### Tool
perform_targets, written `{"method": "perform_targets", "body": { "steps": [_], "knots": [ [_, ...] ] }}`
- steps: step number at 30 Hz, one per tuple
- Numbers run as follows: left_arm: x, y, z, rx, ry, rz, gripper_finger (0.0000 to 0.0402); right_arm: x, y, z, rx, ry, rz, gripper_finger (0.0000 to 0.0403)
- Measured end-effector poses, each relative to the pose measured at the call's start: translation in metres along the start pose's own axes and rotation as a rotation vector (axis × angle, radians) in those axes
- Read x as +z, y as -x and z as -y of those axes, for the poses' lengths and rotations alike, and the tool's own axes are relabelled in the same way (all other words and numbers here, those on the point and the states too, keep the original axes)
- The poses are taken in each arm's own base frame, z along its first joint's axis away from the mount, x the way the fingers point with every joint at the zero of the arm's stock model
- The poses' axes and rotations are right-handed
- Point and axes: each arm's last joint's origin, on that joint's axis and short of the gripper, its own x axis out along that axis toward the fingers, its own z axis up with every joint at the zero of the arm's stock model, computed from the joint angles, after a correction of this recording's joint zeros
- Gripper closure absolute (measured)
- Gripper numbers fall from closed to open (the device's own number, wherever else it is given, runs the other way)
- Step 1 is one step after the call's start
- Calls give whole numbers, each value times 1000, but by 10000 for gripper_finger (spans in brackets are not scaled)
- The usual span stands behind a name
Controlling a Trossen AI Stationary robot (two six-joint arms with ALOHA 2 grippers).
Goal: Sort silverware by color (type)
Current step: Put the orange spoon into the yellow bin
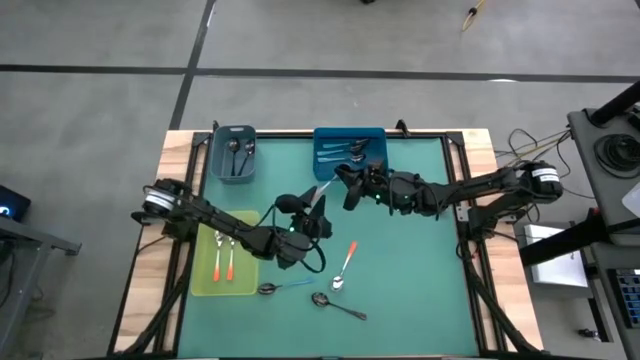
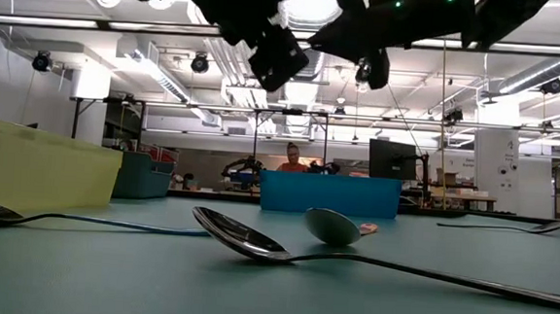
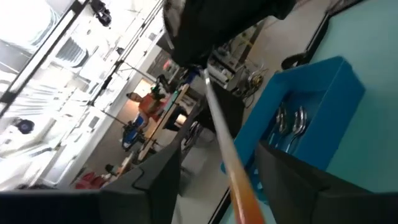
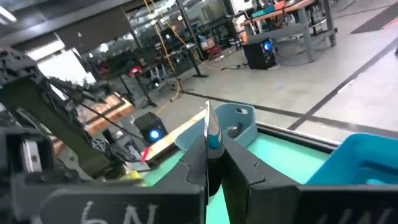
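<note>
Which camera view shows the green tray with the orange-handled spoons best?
The high view: the whole green tray shows from above, with two orange-handled spoons lying inside. The low view shows only its side wall, with the contents hidden. Neither wrist view shows the tray clearly.

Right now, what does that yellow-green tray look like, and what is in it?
The yellow-green tray is a shallow rectangle with low walls that looks like plastic. It lies flat on the left side of the green mat, nearer the front than the two bins. Two orange-handled spoons lie side by side in it, with their shiny bowls pointing toward the far edge of the table. The left arm reaches across above its far end. In the low view its wall stands upright at the left.
</note>
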Motion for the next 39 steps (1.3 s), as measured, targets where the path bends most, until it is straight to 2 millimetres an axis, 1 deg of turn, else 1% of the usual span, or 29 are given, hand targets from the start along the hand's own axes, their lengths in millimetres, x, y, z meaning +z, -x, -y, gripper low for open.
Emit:
{"method": "perform_targets", "body": {
  "steps": [4, 7, 10, 12, 14, 15, 18, 20, 21, 22, 25, 28, 31, 34, 39],
  "knots": [
    [3, 4, -15, -60, 56, 64, 217, 12, 10, 1, -18, 82, -29, 390],
    [3, 7, -31, -129, 110, 135, 224, 21, 19, 3, -29, 170, -62, 390],
    [-1, 11, -49, -210, 169, 199, 232, 24, 29, 7, -53, 235, -134, 390],
    [-7, 14, -61, -296, 215, 234, 236, 25, 36, 10, -70, 276, -190, 390],
    [-15, 17, -73, -451, 274, 272, 240, 24, 40, 13, -73, 303, -235, 390],
    [-19, 17, -79, -567, 306, 287, 241, 23, 42, 14, -66, 318, -264, 390],
    [-30, 16, -94, -1006, 388, 306, 245, 17, 42, 12, 31, 345, -335, 390],
    [-38, 14, -98, -1249, 446, 309, 246, 11, 39, 8, 106, 358, -364, 390],
    [-42, 13, -99, -1327, 464, 309, 246, 6, 37, 6, 137, 372, -371, 390],
    [-45, 13, -99, -1369, 488, 311, 246, 2, 34, 4, 155, 384, -370, 390],
    [-53, 10, -96, -1350, 577, 286, 246, -12, 25, -3, 192, 419, -343, 390],
    [-61, 4, -91, -1233, 668, 203, 246, -22, 16, -8, 222, 434, -297, 390],
    [-69, -2, -86, -1130, 740, 139, 246, -28, 10, -11, 239, 436, -254, 390],
    [-76, -7, -80, -1096, 759, 121, 246, -32, 5, -12, 246, 431, -227, 390],
    [-76, -15, -69, -1072, 781, 127, 246, -37, 2, -12, 249, 430, -219, 390]
  ]
}}
